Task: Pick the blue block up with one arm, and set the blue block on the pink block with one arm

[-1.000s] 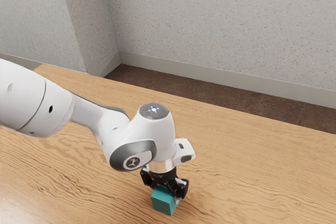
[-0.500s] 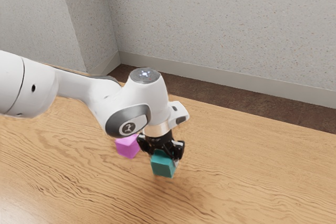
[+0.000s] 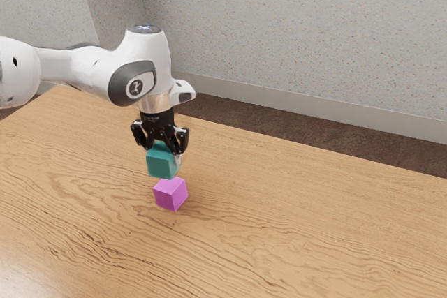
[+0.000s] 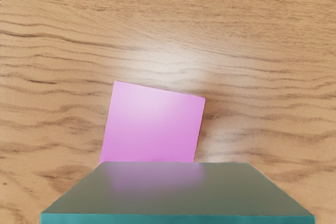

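gripper: black gripper (image 3: 162, 146) pointing straight down over the table (image 3: 314, 228), its two fingers clenched on the blue block from opposite sides near its top.
blue block: the blue block (image 3: 163, 164) renders as teal. it hangs from the fingers, lifted clear of the table, with most of its body below the fingertips.
pink block: the pink block (image 3: 171, 194) rests on the table directly beneath the blue block, a shade toward the exterior view's right of it, with one corner turned to the camera.
spacing: in the exterior view the blue block's lower edge meets the outline of the pink block's top, so from that angle it is hard to say whether they touch or are just apart.
wrist view: the blue block (image 4: 178, 190) is the large blurred teal face nearest the hand. the pink block (image 4: 154, 124) lies beyond it, its top face mostly visible and its near edge hidden behind the blue block. its sides are turned a little against the blue block's straight edge.
arm: white arm (image 3: 84, 71) reaching in from the exterior view's left, with the wrist bent downward above both blocks.
table surface: light wood grain (image 4: 252, 51), with a pale glare around the pink block in the wrist view and a small shadow beside it in the exterior view.
background: speckled grey wall (image 3: 293, 26) and brown floor (image 3: 300, 129) behind the table.
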Controlling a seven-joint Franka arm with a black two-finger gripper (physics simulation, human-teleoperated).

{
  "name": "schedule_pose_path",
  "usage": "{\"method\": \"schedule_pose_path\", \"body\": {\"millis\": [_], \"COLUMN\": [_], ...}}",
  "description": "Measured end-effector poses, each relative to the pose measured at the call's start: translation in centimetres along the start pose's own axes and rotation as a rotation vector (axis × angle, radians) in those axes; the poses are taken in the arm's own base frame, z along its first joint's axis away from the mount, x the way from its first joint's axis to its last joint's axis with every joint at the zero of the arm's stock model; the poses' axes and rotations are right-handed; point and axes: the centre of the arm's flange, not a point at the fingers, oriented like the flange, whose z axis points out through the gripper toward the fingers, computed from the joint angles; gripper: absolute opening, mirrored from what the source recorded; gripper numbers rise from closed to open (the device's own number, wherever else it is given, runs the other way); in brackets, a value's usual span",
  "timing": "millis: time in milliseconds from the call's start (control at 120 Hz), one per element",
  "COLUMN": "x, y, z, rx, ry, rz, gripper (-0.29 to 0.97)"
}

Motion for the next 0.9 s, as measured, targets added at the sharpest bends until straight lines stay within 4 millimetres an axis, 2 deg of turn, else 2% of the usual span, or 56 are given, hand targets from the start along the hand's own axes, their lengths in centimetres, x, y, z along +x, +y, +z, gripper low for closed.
{"method": "schedule_pose_path", "body": {"millis": [117, 317, 558, 900], "x": [0.3, 1.5, 3.0, 3.6], "y": [-0.8, -0.7, -0.6, -1.2], "z": [2.2, 3.0, 4.4, 3.8], "rx": [0.001, -0.015, -0.059, -0.075], "ry": [-0.08, -0.101, -0.037, 0.024], "rz": [0.065, 0.174, 0.252, 0.275], "gripper": [0.36, 0.36, 0.37, 0.37]}}
